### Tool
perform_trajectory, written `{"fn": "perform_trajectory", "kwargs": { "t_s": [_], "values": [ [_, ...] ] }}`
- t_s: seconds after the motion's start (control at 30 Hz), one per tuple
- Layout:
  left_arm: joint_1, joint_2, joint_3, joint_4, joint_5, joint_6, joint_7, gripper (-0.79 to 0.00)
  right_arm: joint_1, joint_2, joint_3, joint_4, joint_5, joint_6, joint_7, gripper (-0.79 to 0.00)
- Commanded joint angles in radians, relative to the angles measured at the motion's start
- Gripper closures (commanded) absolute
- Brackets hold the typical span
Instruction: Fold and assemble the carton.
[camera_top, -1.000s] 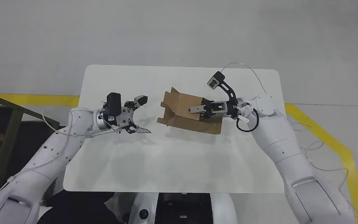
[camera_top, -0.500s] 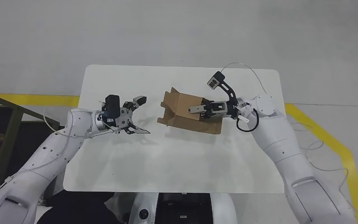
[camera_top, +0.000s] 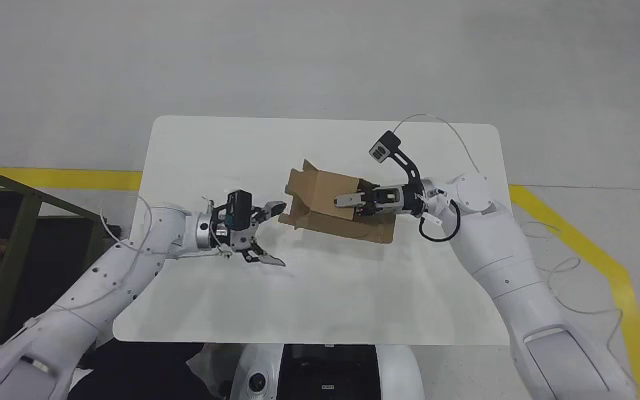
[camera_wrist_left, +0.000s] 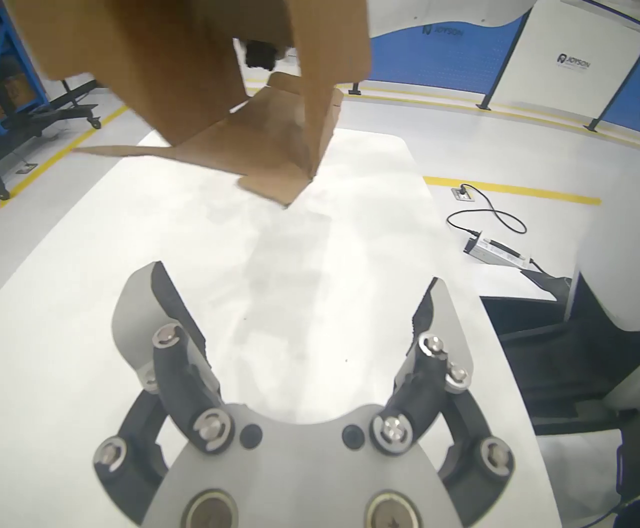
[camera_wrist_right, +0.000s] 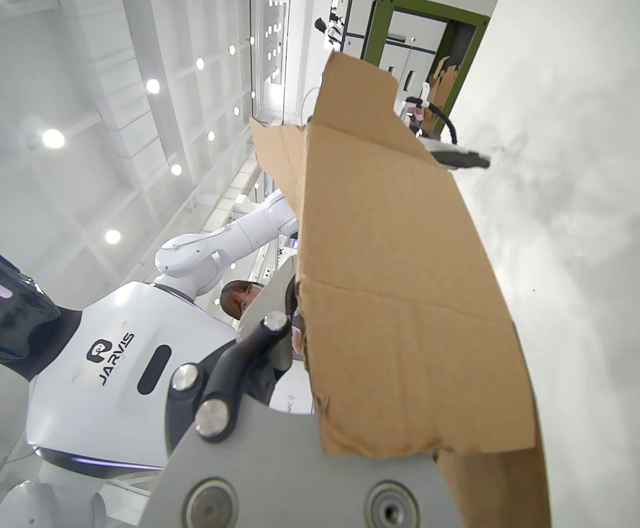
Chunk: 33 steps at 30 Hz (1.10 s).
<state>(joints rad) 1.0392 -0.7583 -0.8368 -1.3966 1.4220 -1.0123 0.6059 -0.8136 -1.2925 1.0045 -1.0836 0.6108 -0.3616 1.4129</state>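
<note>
Pinching one wall of the single brown carton (camera_top: 318, 190) in the closed fingers of my right gripper (camera_top: 345, 200), I hold it over the middle of the one white table (camera_top: 400, 280). Its open end, with its loose flaps, is turned toward my left gripper (camera_top: 274, 236). That one hangs just beside the carton without touching it, its two fingers (camera_wrist_left: 150, 300) spread wide with nothing between them.
</note>
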Motion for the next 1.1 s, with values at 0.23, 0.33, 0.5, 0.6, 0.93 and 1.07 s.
{"fn": "perform_trajectory", "kwargs": {
  "t_s": [0.23,0.33,0.5,0.6,0.93,1.07],
  "values": [
    [-0.043,0.01,0.091,-0.018,-0.011,0.0,0.056,-0.785,-0.004,0.002,0.0,-0.007,-0.006,0.002,-0.006,0.0],
    [-0.059,0.016,0.121,-0.023,-0.012,0.0,0.086,-0.785,-0.005,0.002,-0.003,-0.006,-0.006,0.003,-0.01,0.0],
    [-0.095,0.028,0.171,-0.031,-0.007,0.0,0.13,-0.785,0.0,-0.003,-0.02,-0.005,-0.004,0.008,-0.011,0.0],
    [-0.119,0.031,0.197,-0.03,-0.009,0.0,0.144,-0.785,0.006,-0.006,-0.028,0.0,-0.003,0.007,-0.013,0.0],
    [-0.177,0.031,0.245,-0.014,-0.026,0.0,0.161,-0.785,0.015,-0.012,-0.046,0.005,-0.001,0.007,-0.004,0.0],
    [-0.186,0.03,0.247,-0.007,-0.034,0.0,0.16,-0.785,0.014,-0.013,-0.049,0.004,0.005,0.005,-0.001,0.0]
  ]
}}
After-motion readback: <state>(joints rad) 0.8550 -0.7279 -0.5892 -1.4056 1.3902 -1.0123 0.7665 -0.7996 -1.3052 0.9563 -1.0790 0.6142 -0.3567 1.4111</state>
